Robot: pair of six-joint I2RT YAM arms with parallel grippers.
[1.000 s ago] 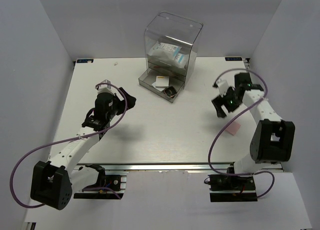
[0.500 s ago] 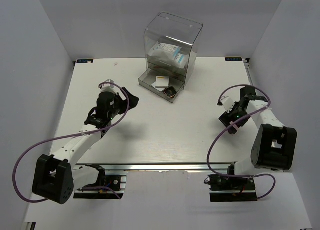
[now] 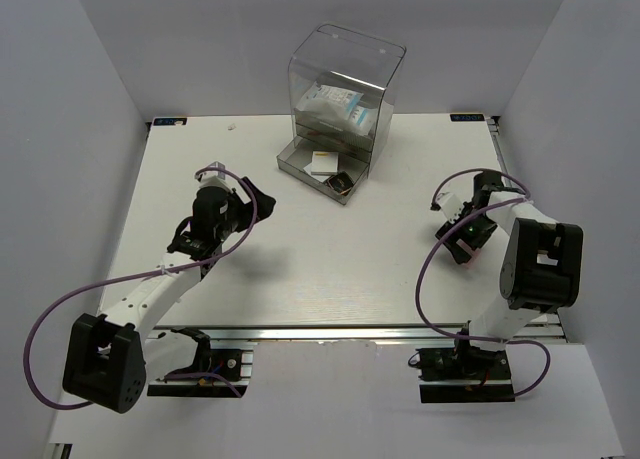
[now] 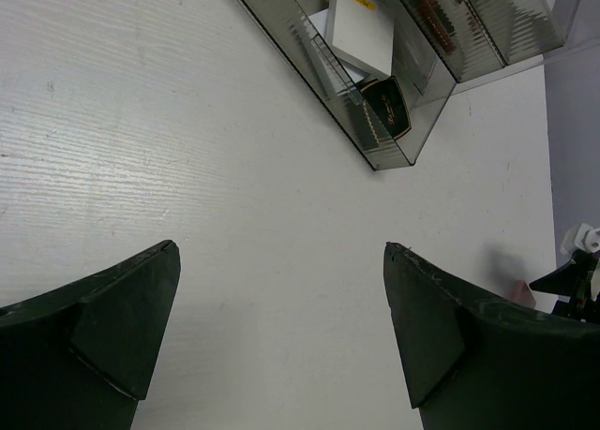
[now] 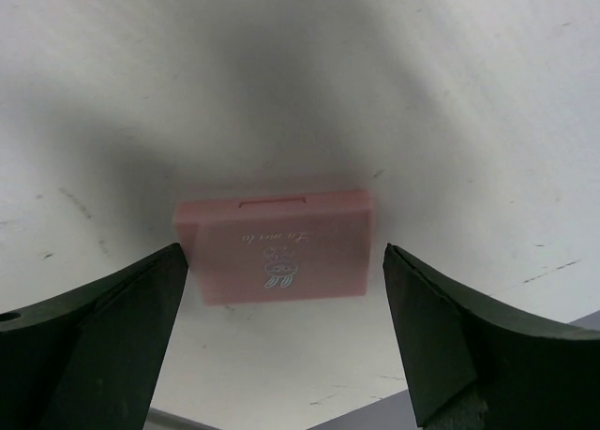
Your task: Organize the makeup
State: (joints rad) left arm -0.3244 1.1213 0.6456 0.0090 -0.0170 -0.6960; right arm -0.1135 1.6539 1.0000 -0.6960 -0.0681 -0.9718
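A pink square [image 5: 274, 245] lies flat on the white table, between the spread fingers of my right gripper [image 5: 282, 250], which is open and not touching it. In the top view my right gripper [image 3: 468, 241] covers most of it. My left gripper [image 4: 281, 246] is open over bare table, left of the clear drawer box [image 3: 340, 89]. In the box's pulled-out drawer [image 4: 375, 149] lie a white square [image 4: 361, 27] and a black gold-rimmed compact [image 4: 386, 107]. Dark-red sticks [image 4: 436, 18] lie further inside. A clear packet with white contents [image 3: 330, 104] sits on the upper level.
White walls close in the table on the left, back and right. The right wall [image 3: 600, 129] and the table's right edge [image 3: 505, 179] are close to my right arm. The drawer [image 3: 300, 164] juts toward the table's middle.
My right gripper has swung toward the near right and come down over the pink square, which now sits between its fingers. The left arm has only shifted slightly.
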